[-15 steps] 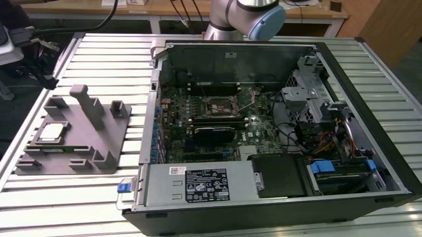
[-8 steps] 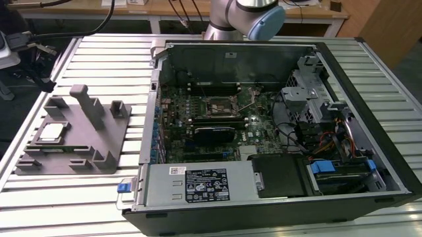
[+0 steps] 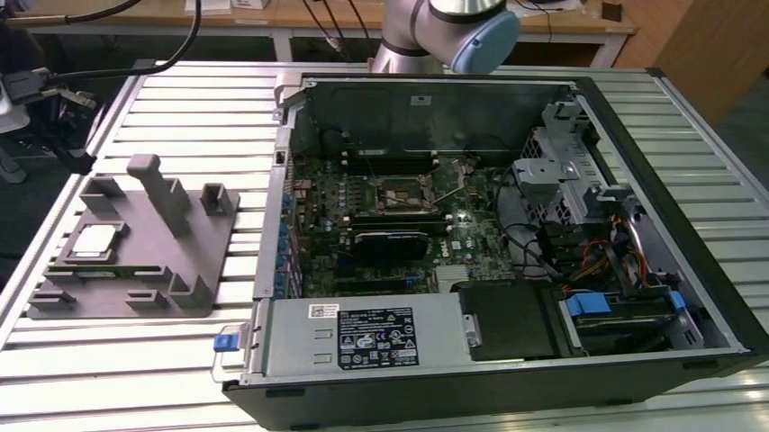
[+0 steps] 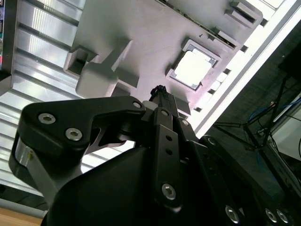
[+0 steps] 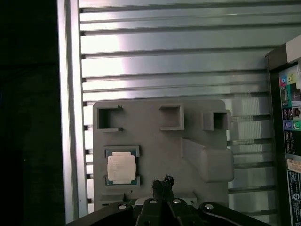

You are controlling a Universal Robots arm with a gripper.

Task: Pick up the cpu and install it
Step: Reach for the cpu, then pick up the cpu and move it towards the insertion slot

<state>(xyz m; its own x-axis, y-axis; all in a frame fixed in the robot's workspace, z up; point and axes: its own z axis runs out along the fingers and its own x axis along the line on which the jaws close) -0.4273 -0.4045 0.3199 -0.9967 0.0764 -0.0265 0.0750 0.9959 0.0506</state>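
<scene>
The cpu (image 3: pixel 96 241) lies flat in a square recess of the grey tray (image 3: pixel 180 270). The tray sits on the ribbed metal table (image 3: pixel 180 108), at the exterior view's left of the open computer case (image 3: pixel 673 171). In both wrist views the gripper (image 5: pixel 163 181) hangs above the tray, clear of the cpu and touching nothing. Its black fingers are drawn together into a single tip and hold nothing. Inside the case, the motherboard's socket (image 3: pixel 402 193) stands uncovered.
</scene>
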